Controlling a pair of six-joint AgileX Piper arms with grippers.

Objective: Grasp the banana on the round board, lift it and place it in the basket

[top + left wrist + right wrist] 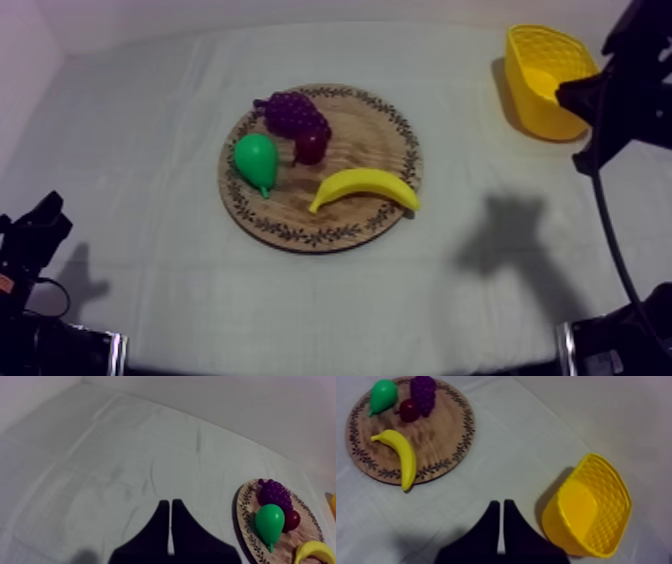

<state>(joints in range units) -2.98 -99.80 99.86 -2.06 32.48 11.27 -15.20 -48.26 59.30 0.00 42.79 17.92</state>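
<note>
The desk [150, 250], under its pale cloth, carries everything. The round wooden board [385, 140] sits near its middle, where either arm could reach it. The yellow basket [545, 50] stands well apart from the board at the far right corner, open side up and with nothing in it, so I judge the right arm is the natural one for the job. That arm hangs high by the basket. The right pincer [500, 503] has its two black fingers pressed together on nothing, so they must part before any grasp. The left pincer [170, 502] is likewise pressed together and idle, low at its own side, clear of the board and out of the way. The banana [365, 187] lies flat on the board's near right part, with one tip at the patterned rim. It is apart from the other fruit, which should leave room for fingers across its middle. The pear [256, 160] lies at the board's left. The bunch of grapes [292, 112] is behind it. The small red fruit [311, 147] is tucked against the grapes. The task has not yet begun.
</note>
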